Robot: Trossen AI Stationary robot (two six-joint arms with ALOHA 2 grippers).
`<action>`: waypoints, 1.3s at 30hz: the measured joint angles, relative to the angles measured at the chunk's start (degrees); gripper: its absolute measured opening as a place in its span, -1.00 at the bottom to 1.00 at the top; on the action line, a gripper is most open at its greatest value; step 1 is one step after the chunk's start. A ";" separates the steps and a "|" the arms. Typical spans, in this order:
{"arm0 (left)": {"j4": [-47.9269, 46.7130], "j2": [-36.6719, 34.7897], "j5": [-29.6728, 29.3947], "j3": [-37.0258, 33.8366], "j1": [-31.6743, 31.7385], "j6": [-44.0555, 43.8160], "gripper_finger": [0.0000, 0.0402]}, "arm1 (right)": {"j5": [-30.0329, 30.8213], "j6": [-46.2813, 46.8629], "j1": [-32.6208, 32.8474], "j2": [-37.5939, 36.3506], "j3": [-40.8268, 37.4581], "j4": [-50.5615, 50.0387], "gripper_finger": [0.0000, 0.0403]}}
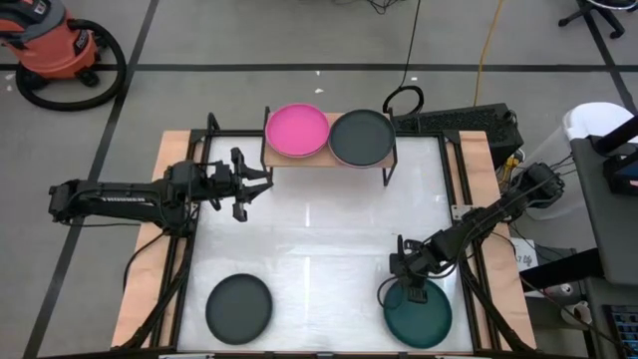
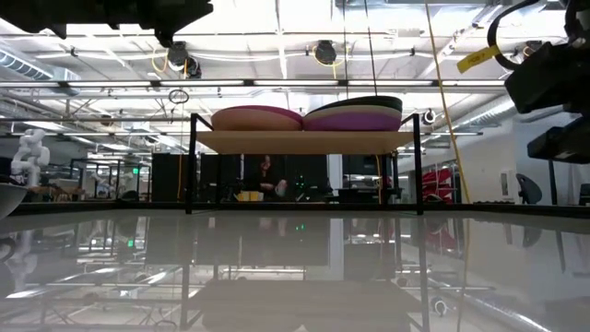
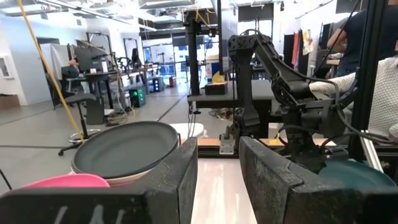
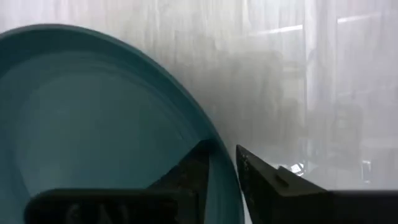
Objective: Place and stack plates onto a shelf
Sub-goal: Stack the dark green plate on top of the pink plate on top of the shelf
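Observation:
The shelf (image 1: 327, 160) stands at the table's far edge and carries two stacks of plates: one topped by a hot pink plate (image 1: 296, 132), one topped by a dark grey plate (image 1: 360, 138). In the low view, purple and beige plates (image 2: 355, 118) show in the right-hand stack. Another dark grey plate (image 1: 239, 306) lies flat near the left near corner. A dark teal plate (image 1: 419, 313) lies flat near the right near corner. My left gripper (image 1: 246, 185) hovers open to the left of the shelf, holding nothing. My right gripper (image 1: 410, 280) is down at the teal plate's far rim. My right gripper is closing on the dark teal plate's rim (image 4: 227, 179) at its far side. One finger (image 4: 189, 171) is inside over the plate's well and the other (image 4: 277, 183) is outside it. The fingers come from above, pointing down. The plate lies flat on the table.
The white tabletop (image 1: 319, 239) between the shelf and the two near plates holds nothing. Wooden edges and black frame posts (image 1: 459, 170) border the table. A person's arm (image 3: 348, 84) shows beyond the table in the left wrist view.

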 joint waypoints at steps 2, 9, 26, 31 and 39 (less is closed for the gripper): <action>0.07 -0.02 0.00 0.00 -0.02 0.35 -0.37 | -0.09 -0.15 -0.01 0.01 0.00 -0.11 -0.78; 0.13 -0.01 0.00 0.00 0.00 0.59 -0.37 | -0.08 -1.09 -0.05 -0.04 0.00 0.07 -0.96; -1.44 -0.02 -0.02 0.00 0.00 -1.15 -0.37 | 16.30 -1.74 -3.20 -10.42 -0.09 0.15 -1.00; -1.04 -0.02 -0.46 0.00 0.00 -3.10 -0.37 | 19.85 -2.93 -7.22 -13.59 -0.09 3.43 -1.00; 2.57 -0.02 -4.64 0.00 0.00 -3.31 -0.37 | 19.59 -12.53 -15.49 -15.39 -0.09 19.14 -1.00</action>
